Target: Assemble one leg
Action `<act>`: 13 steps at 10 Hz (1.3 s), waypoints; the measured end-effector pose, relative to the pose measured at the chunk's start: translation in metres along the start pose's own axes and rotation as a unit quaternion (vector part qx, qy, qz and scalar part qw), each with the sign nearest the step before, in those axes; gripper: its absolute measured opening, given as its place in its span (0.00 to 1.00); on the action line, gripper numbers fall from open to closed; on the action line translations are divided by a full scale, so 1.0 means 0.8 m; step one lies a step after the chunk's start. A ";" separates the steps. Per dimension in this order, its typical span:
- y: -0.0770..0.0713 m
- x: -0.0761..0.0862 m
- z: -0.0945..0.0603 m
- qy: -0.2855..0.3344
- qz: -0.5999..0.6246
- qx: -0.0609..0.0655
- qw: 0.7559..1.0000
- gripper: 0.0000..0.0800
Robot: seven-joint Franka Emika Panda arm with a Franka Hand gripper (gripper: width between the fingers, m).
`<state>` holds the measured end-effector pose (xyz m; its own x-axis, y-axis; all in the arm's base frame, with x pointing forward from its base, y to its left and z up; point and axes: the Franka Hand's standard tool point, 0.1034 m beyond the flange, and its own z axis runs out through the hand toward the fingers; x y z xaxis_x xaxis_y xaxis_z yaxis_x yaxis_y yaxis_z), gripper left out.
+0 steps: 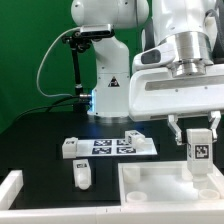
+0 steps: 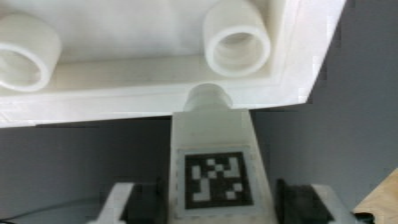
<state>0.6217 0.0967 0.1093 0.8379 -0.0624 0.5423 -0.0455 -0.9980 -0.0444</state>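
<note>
My gripper (image 1: 197,140) is shut on a white leg (image 1: 197,148) with a black-and-white tag on its face. It holds the leg upright over the far right corner of the large white tray-like part (image 1: 150,192). In the wrist view the held leg (image 2: 217,150) runs from my gripper (image 2: 215,205) toward the tray's rim, its rounded tip hovering above the edge, below a round socket (image 2: 237,42). A second socket (image 2: 27,62) shows beside it. Three more legs lie on the table, two (image 1: 70,147) by the marker board and one (image 1: 82,172) nearer the front.
The marker board (image 1: 118,146) lies flat in the middle of the black table. A white raised wall (image 1: 10,190) stands at the front of the exterior view's left. The robot base (image 1: 108,95) and a cable stand behind the board.
</note>
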 end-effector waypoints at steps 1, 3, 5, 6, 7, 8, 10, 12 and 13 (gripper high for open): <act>0.000 0.000 0.000 0.000 -0.001 0.000 1.000 0.36; -0.005 -0.005 0.003 -0.017 0.007 0.001 1.000 0.36; -0.029 -0.007 0.009 -0.064 0.008 0.001 0.998 0.36; -0.028 -0.007 0.015 -0.071 0.008 -0.002 0.997 0.36; -0.030 -0.008 0.017 -0.071 0.006 -0.002 0.997 0.36; -0.032 -0.010 0.016 -0.066 0.005 -0.001 0.998 0.36; -0.036 -0.012 0.013 -0.066 0.002 0.001 0.998 0.36; -0.034 -0.018 0.009 -0.069 0.002 0.000 0.998 0.36; -0.029 -0.021 0.009 -0.070 -0.002 -0.001 0.998 0.36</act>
<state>0.6126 0.1210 0.0951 0.9060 -0.0572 0.4194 -0.0442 -0.9982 -0.0405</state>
